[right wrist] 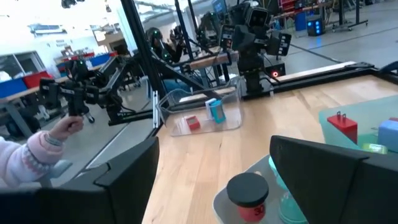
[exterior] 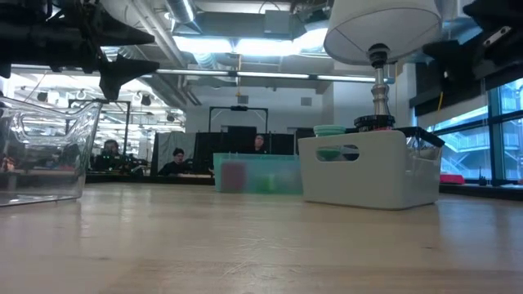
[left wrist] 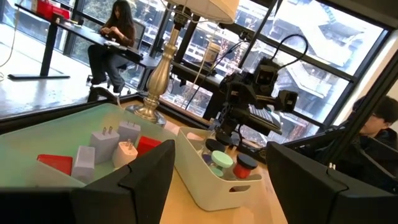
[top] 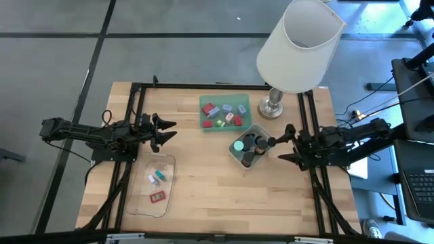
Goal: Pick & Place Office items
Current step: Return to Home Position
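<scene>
- Hanging over the left side of the table (top: 217, 203), the left gripper (top: 168, 131) has its fingers spread wide with nothing between them, and it points toward the table's middle.
- Facing it from the right side, the right gripper (top: 283, 144) is likewise wide apart and empty, with its tips just beside the grey tray (top: 234, 160).
- Inside that grey tray lie a teal disc (top: 239, 145) and several black round caps (top: 252, 141), crowded together.
- Just behind it, toward the far edge, the green tray (top: 201, 112) holds red blocks (top: 209, 108) and pale blue-grey pieces (top: 227, 107). Some of these show plug prongs in the left wrist view.
- Near the front left, beside the left arm, the clear tray (top: 139, 200) holds a small red piece, lying apart from a teal piece and a white piece.
- A white-shaded lamp (top: 298, 41) stands at the far edge, just right of the green tray.
- Beyond the table, a person (left wrist: 115, 31) sits at a desk, and a hand (right wrist: 65, 127) in a pink sleeve shows in the right wrist view.
</scene>
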